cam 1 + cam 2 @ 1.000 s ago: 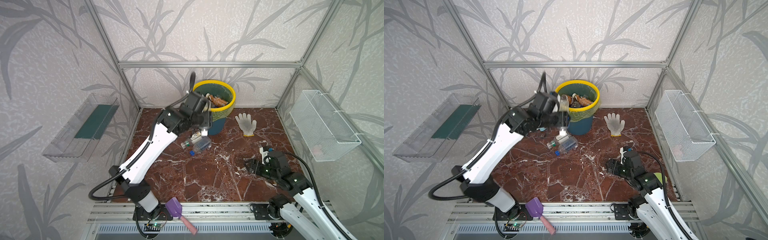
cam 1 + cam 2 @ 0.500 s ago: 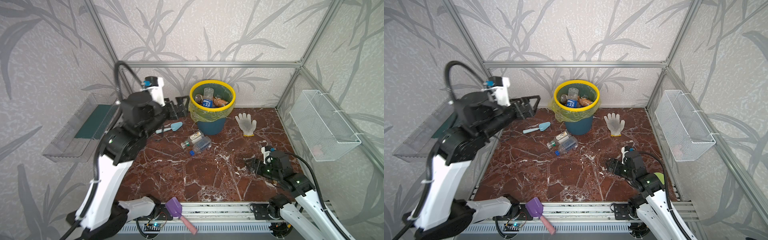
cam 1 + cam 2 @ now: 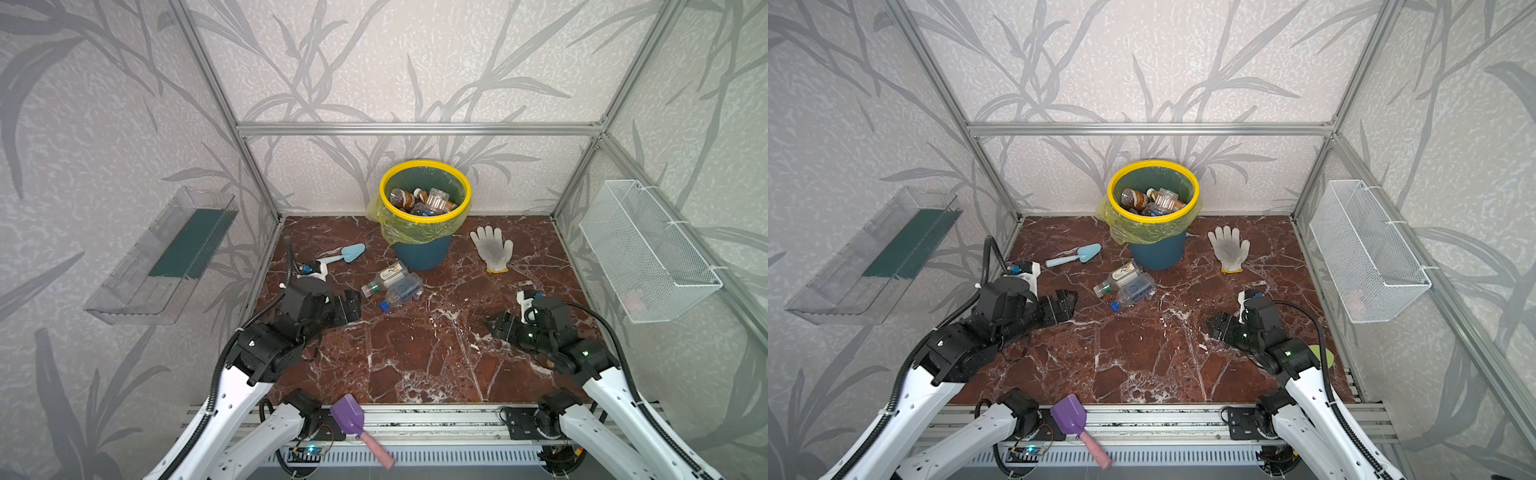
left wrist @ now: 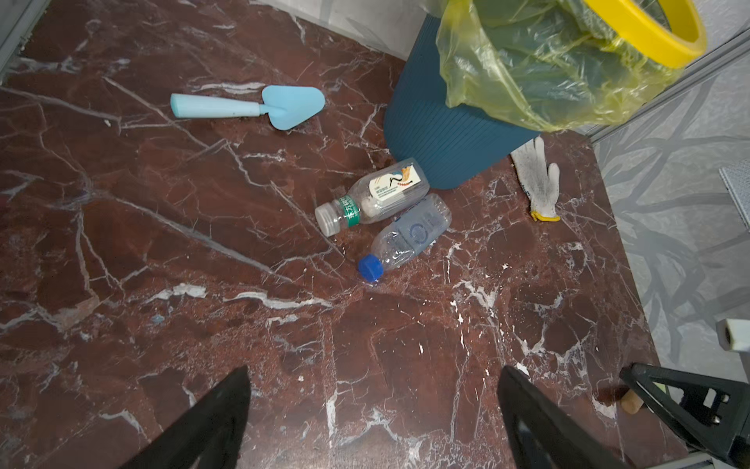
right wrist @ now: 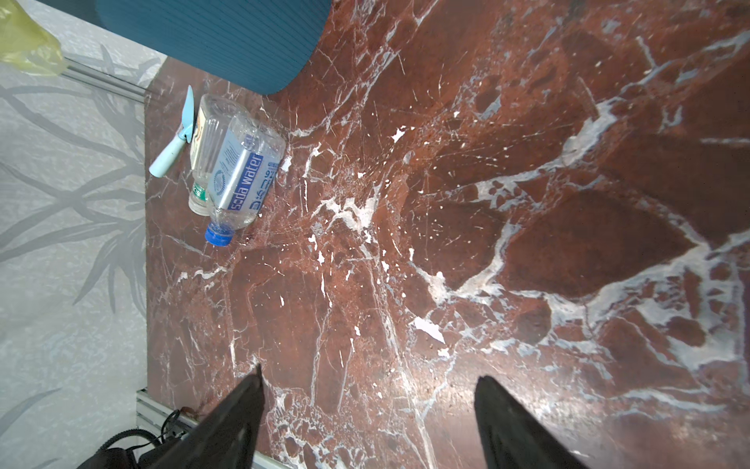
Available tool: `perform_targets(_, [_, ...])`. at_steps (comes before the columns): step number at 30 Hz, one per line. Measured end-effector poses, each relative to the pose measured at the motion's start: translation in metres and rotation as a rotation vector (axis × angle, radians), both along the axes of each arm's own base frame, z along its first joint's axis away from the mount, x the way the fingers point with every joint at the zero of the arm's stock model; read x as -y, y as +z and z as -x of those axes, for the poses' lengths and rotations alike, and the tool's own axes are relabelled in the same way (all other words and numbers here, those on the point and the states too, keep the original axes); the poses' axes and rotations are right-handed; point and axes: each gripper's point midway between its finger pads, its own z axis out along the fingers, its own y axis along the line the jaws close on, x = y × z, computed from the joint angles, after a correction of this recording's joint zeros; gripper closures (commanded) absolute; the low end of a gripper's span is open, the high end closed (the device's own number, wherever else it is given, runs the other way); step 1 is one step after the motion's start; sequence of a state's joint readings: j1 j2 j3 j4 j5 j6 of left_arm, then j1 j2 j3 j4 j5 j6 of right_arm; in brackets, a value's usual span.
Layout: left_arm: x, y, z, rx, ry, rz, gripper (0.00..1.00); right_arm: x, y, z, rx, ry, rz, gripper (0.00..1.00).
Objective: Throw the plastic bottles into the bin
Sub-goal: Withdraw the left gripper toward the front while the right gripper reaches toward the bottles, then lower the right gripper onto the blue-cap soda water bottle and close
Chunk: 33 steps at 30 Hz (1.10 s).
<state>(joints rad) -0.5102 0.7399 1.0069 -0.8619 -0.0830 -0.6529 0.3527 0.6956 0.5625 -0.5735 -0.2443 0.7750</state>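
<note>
Bottles (image 3: 419, 201) are piling up inside the bin (image 3: 422, 255), which is standing against the back wall with its yellow liner bag spilling over the yellow rim. Two more are lying on their sides on the marble floor just in front of the bin and slightly to its left, touching each other along their length. Of these, a white-capped bottle (image 3: 384, 277) with a green neck band is lying almost at the bin's base. A blue-capped bottle (image 3: 402, 291) marked soda water is lying beside it, farther from the bin. Both caps are pointing away from the bin.

In front of the bin and well to its left, the left gripper (image 4: 373, 377) is hovering well above the floor, near the two loose bottles but apart from them. Its fingers (image 4: 211, 414) are standing wide apart and gripping nothing. In front of the bin and to its right, the right gripper (image 5: 367, 377) is hovering well apart from those bottles, its fingers (image 5: 231, 414) spread with only bare floor between them.

A light-blue trowel (image 3: 347, 255) is lying left of the bin, and a white glove (image 3: 492, 249) is lying right of it.
</note>
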Motion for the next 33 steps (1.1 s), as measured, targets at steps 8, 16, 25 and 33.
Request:
perform_targets(8, [0.001,-0.013,0.001,-0.02,0.028,0.046,0.06,-0.019,-0.004,-0.01,-0.022,-0.039,-0.084,0.2])
perform_targets(16, [0.004,-0.033,0.0,-0.064,0.038,0.053,0.06,-0.057,-0.019,-0.025,-0.071,-0.056,-0.095,0.2])
perform_targets(25, [0.002,-0.043,0.006,-0.072,0.052,0.076,0.06,-0.122,-0.022,-0.063,-0.097,-0.084,-0.111,0.2])
perform_targets(33, [-0.002,-0.044,0.014,-0.053,0.062,0.111,0.06,-0.175,-0.022,-0.103,-0.105,-0.139,-0.12,0.19])
